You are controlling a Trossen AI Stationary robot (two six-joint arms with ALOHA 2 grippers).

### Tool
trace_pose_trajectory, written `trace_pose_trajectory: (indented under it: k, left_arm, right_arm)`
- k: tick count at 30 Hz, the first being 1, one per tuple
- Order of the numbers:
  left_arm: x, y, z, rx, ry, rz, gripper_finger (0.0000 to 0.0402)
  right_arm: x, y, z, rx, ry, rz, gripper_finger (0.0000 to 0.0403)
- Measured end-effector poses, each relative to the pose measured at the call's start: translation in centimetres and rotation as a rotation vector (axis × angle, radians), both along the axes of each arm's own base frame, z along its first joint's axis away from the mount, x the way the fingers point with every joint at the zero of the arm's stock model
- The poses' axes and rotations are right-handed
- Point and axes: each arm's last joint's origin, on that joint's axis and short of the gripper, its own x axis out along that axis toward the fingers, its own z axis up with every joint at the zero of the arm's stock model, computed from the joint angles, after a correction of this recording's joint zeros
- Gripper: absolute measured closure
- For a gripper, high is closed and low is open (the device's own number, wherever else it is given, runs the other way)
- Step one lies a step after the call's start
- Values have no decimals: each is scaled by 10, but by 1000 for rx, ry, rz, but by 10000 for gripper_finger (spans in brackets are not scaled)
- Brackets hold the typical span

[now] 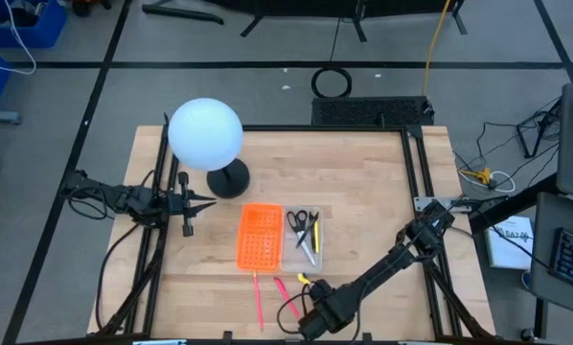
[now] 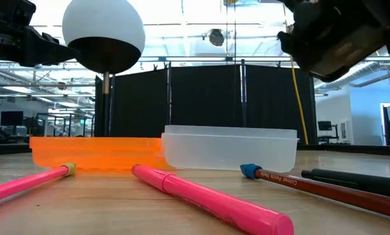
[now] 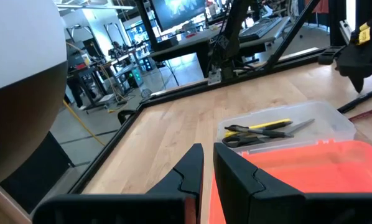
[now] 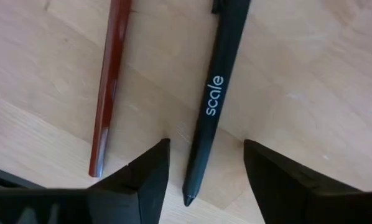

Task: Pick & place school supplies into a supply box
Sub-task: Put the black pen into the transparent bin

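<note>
Both slim, matte-black jointed robot arms, the left arm (image 1: 124, 198) and the right arm (image 1: 392, 264), trail thin black cables along their links, and each ends in a black two-finger gripper, the right gripper (image 4: 204, 168) with thick, angular, wedge-shaped plastic fingers (image 4: 279, 180) of smooth, dull finish.

Orange gridded panel (image 1: 260, 236), black pen (image 4: 214, 99)

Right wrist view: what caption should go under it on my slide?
Open right gripper, jaws on either side of a black pen, red pencil alongside on the wooden table.
</note>
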Motion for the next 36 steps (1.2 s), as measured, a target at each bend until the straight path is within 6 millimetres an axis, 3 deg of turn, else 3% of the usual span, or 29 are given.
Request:
trace_pose_trajectory:
  k: [6, 14, 19, 22, 31, 36]
  left_arm:
    - [0, 0, 0, 0, 0, 0, 355]
    - [0, 0, 0, -1, -1, 0, 355]
    - [0, 0, 0, -12, -2, 0, 355]
    - [0, 0, 0, -18, -4, 0, 355]
    - [0, 0, 0, -19, -3, 0, 355]
    - [0, 0, 0, -19, -4, -1, 355]
  right_arm:
    - [-5, -6, -26, 50, -8, 4, 240]
    - [-9, -7, -34, 78, 21, -84, 378]
    - [-11, -6, -31, 66, 18, -114, 376]
    - [-15, -4, -18, 31, -31, -130, 379]
    - [-39, 9, 53, -24, -308, -216, 384]
    - [-47, 7, 69, -45, -356, -183, 384]
